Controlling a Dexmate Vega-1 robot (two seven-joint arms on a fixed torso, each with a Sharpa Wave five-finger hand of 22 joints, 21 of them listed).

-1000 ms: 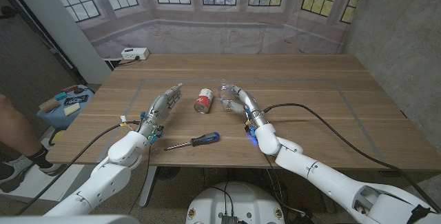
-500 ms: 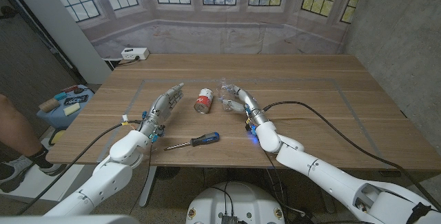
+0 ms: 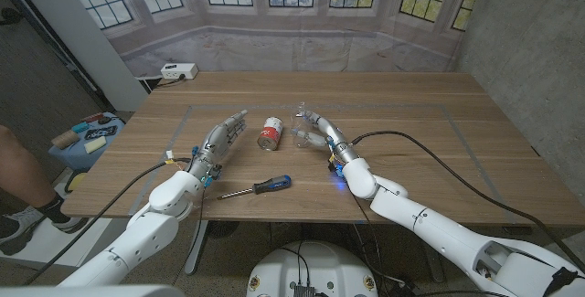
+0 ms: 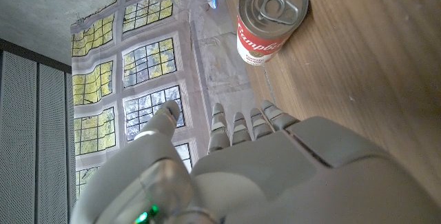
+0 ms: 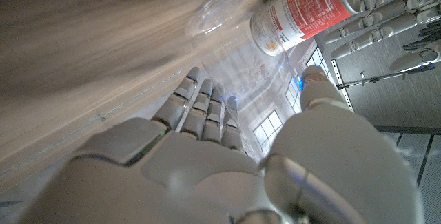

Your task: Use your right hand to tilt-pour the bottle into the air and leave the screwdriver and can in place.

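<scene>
Clear plastic bottle [image 3: 299, 124] upright near the middle of the wooden table [image 3: 430, 142], just beside the red-and-white can [image 3: 271, 133] on that can's right. Right hand [image 3: 315, 130] at the bottle, fingers [image 3: 304, 118] curved round its far side; in the right wrist view, fingers [image 5: 204, 107] held close together and reaching toward the bottle [image 5: 219, 12], thumb set apart; cannot tell whether actually gripping. Can [image 5: 309, 7] just beyond the bottle in that view, left hand [image 5: 386, 17] past it. Left hand [image 3: 222, 137] on the can's other side, apart from it, fingers [image 3: 237, 120] straight and pressed together, pointing toward the far edge, holding nothing. Can [image 4: 270, 18] ahead of those fingertips [image 4: 238, 122] in the left wrist view, pull-tab top facing the camera. Screwdriver [image 3: 258, 187] with blue-and-black handle lying near the front edge, between the two arms, well clear of both hands. White power strip [image 3: 178, 71] on the table's far left corner; a person's leg [image 3: 20, 174] at the left edge.
</scene>
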